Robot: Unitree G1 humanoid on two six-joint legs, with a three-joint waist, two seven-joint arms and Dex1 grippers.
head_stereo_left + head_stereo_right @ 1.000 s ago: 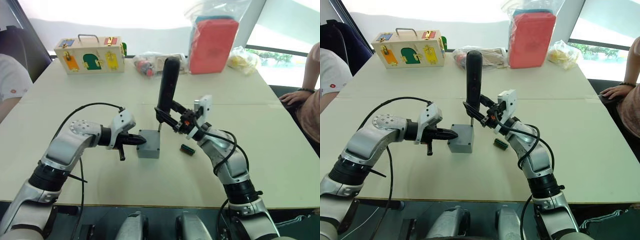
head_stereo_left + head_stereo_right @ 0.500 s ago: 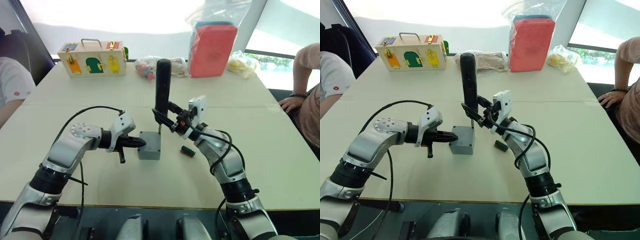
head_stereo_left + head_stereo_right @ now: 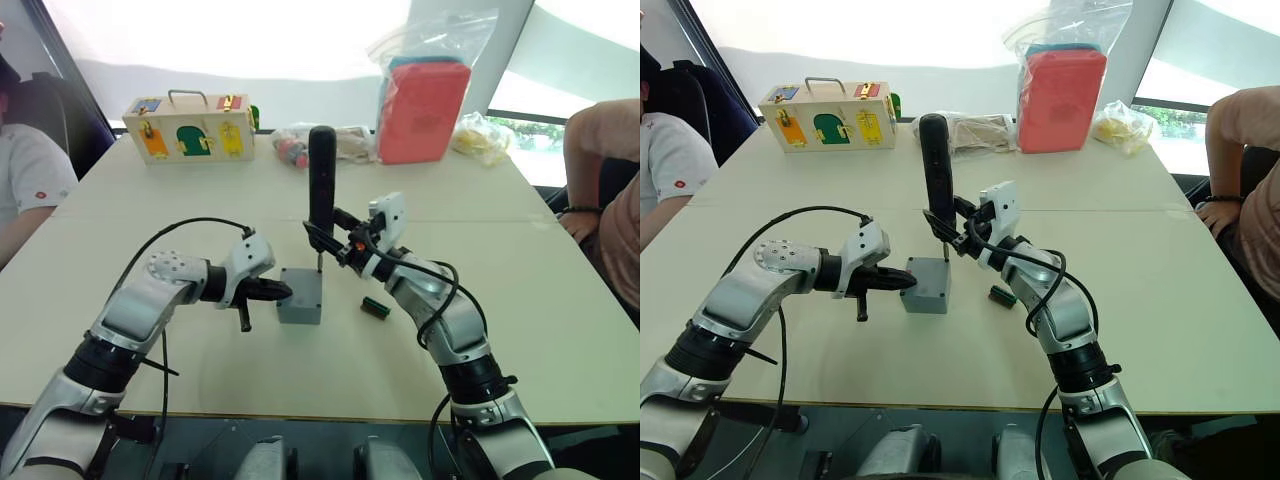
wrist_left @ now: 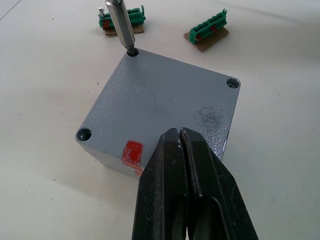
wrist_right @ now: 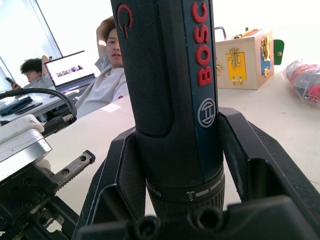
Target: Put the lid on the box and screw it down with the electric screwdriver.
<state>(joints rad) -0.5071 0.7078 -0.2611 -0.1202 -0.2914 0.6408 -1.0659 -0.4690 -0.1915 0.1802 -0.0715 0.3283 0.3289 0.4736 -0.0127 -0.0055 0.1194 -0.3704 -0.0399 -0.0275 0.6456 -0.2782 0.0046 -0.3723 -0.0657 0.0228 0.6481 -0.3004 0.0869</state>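
Now I have the small grey square plastic box [image 3: 299, 295] near the table's middle, its flat grey lid [image 4: 165, 100] seated on top. My right gripper [image 3: 333, 238] is clamped around the slim black electric screwdriver [image 3: 321, 180], held upright, its metal bit [image 4: 121, 26] in the lid's far corner hole. My left gripper [image 4: 186, 192], fingers pressed together, rests on the lid near its left edge.

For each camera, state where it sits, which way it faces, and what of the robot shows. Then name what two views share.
Left and right eye views: head, facing forward and down at the table; both arms show.
Left wrist view: left wrist, facing the lid on the box; left gripper shut.
Right wrist view: right wrist, facing up the electric screwdriver clamped in its fingers.
Shared: the left wrist and eye views show the box.
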